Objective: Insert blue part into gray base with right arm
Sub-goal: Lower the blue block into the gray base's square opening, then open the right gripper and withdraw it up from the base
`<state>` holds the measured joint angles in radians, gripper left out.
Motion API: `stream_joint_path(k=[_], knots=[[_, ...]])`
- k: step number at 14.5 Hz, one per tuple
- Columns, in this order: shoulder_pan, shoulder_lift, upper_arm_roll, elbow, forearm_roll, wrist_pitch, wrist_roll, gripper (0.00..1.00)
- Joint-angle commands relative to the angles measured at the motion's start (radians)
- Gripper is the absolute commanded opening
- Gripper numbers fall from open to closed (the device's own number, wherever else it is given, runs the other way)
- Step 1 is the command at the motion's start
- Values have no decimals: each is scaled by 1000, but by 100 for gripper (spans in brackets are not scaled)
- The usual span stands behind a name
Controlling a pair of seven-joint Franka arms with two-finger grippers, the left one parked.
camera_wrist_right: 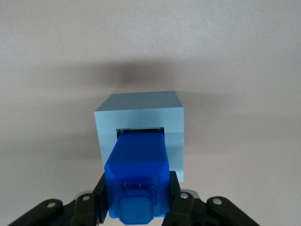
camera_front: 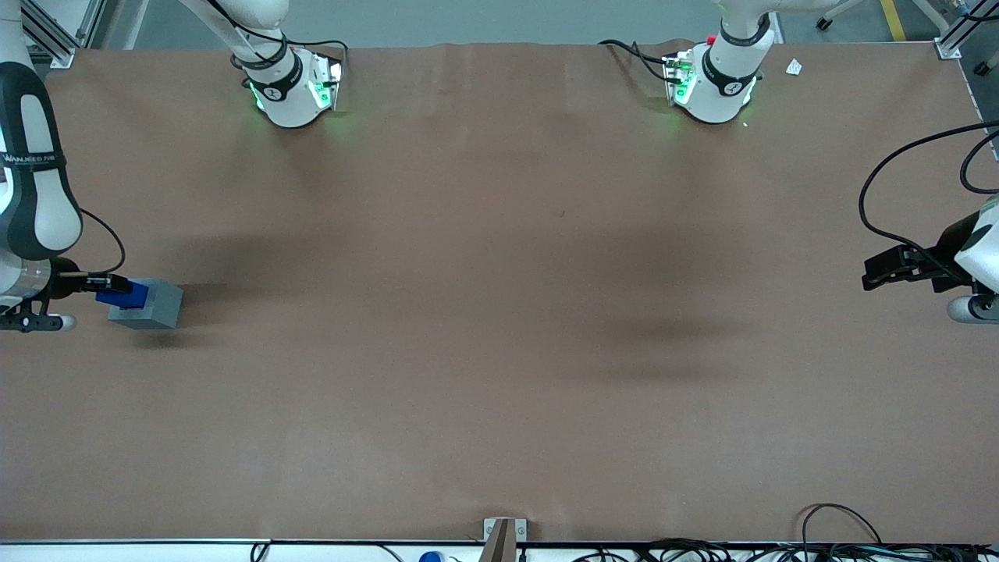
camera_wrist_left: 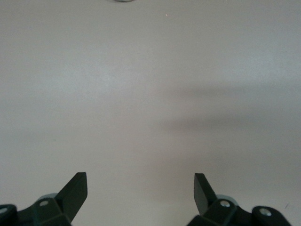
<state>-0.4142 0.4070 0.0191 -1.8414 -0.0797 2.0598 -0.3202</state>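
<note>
Brown paper covers the whole table point(camera_front: 499, 328), and at the working arm's end of it the task's things are close together. The blue part point(camera_wrist_right: 137, 165) is partly entered into the square recess of the gray base point(camera_wrist_right: 141, 110): in the right wrist view its leading end is inside the opening while its stepped knob end still sticks out toward the camera. In the front view the blue part point(camera_front: 123, 294) shows at the top of the gray base point(camera_front: 148, 304), which hangs above the table.

The gripper point(camera_wrist_right: 136, 197) pinches the blue part, one black finger pressed to each of its sides near the knob end. From the front, the gripper point(camera_front: 100, 282) lies level with the base's top, carried by the right arm point(camera_front: 31, 187), whose white and dark segments with a lettered band rise at the edge of that view. A thin black cable point(camera_front: 115, 238) loops from the arm toward the gripper.

Both arm bases point(camera_front: 293, 86) stand farther from the front camera, glowing green.
</note>
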Motion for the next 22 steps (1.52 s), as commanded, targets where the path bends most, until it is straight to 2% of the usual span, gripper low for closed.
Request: stream_joint_path(k=[1,9,10,12,13,16,19,22], knots=[[-18,41,16,13,-15,32,4,5],[-23,39,18,14,-12,56,3,7],[-25,39,18,14,-12,51,1,26],[-26,41,18,14,-9,46,3,93],[-25,41,18,14,-5,42,9,100],[-21,32,21,34,-2,1,3,100],[6,-5,31,148,0,-224,7,100],[35,-121,36,180,3,-299,-2,100]])
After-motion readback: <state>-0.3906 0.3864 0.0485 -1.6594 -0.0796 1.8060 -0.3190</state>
